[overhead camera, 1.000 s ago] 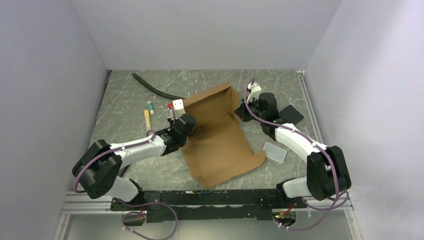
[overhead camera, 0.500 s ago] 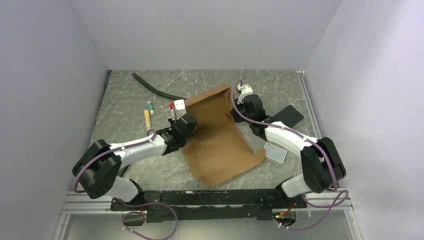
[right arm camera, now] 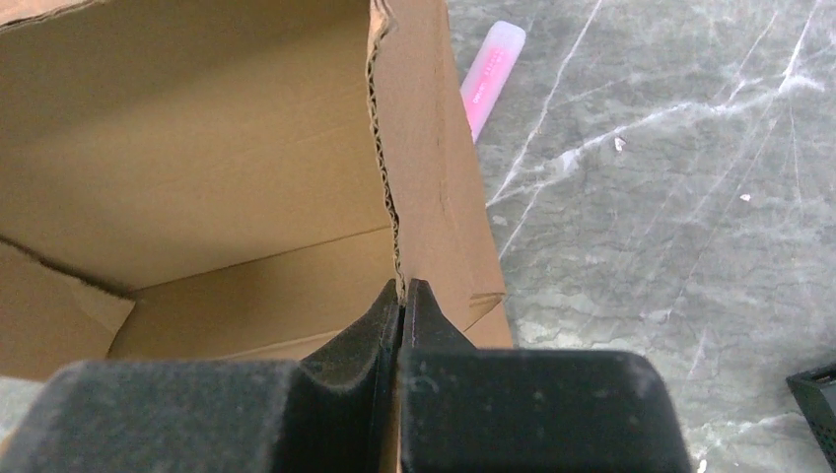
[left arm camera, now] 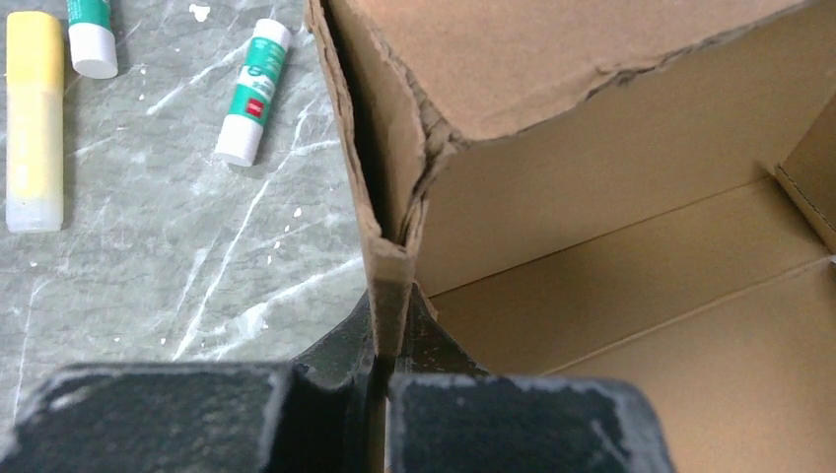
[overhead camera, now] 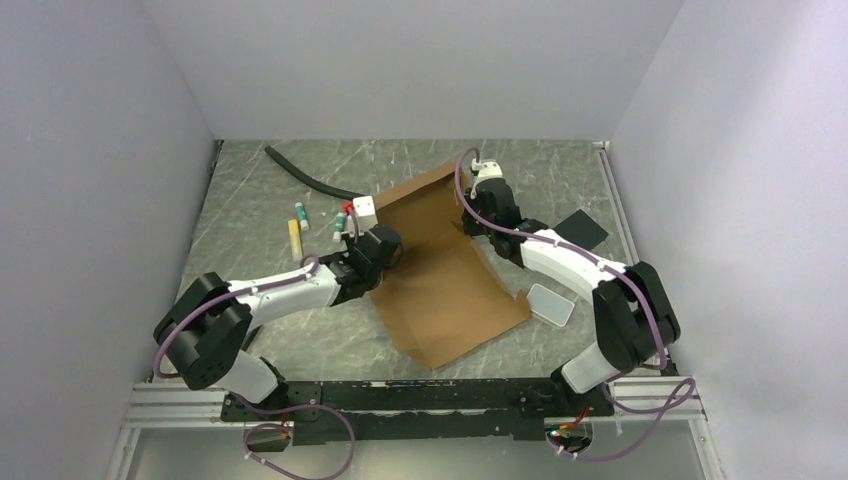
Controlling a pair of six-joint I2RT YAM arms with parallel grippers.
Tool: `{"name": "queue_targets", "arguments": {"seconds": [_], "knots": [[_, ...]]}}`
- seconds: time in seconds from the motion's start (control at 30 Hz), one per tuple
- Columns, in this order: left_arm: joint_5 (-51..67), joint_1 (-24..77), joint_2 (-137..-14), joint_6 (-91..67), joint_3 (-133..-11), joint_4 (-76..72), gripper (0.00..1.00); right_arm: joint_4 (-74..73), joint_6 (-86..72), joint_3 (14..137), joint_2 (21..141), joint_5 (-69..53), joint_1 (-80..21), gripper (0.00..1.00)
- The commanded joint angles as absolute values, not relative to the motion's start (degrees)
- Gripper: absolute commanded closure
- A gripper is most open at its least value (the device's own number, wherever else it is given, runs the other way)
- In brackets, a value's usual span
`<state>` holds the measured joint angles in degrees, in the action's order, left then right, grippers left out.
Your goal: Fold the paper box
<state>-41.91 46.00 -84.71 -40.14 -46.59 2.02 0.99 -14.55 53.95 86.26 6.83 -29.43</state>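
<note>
At the centre of the table (overhead camera: 260, 200), you have the box (overhead camera: 445, 270) part-folded: left gripper (left arm camera: 391, 301) pinched shut on its 9 o'clock wall, right gripper (right arm camera: 401, 296) likewise at 3 o'clock, 6 o'clock half not yet folded.

Your top external view looks down from above and behind, toward the far wall (overhead camera: 420, 70), and is distant enough to hold the whole table (overhead camera: 250, 190). Your left wrist view sits just behind the left gripper (left arm camera: 392, 307), very close, facing one side wall of the paper box (left arm camera: 611, 246), with glue sticks (left arm camera: 253, 94) off to the left. Your right wrist view looks from equally close past the right gripper (right arm camera: 401, 296) at the opposite wall. All three views share the box. The top and left wrist views also share the glue sticks.
</note>
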Motion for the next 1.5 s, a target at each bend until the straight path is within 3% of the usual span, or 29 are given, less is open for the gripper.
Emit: {"name": "queue_targets", "arguments": {"seconds": [0.0, 0.5, 0.87, 1.2, 1.47], "knots": [[-37.1, 48.2, -84.9, -41.3, -50.0, -1.0, 1.0, 0.9, -19.1, 59.6, 89.2, 7.8, -31.8, 0.99], [-37.0, 49.0, -86.4, -43.9, -51.4, -0.2, 1.0, 1.4, -14.4, 59.7, 91.8, 11.4, -35.9, 0.98], [-39.2, 49.0, -84.4, -39.1, -48.3, -3.5, 1.0, 4.5, -0.5, 48.9, 83.0, 19.0, -33.4, 0.97], [-38.7, 48.9, -84.5, -34.5, -44.7, -10.0, 1.0, 5.8, 2.0, 44.5, 80.9, 15.0, -24.2, 0.95], [-37.1, 48.9, -84.8, -28.9, -43.7, -15.5, 1.0, 5.8, 4.7, 42.1, 78.7, 0.5, -22.9, 0.83]]}}
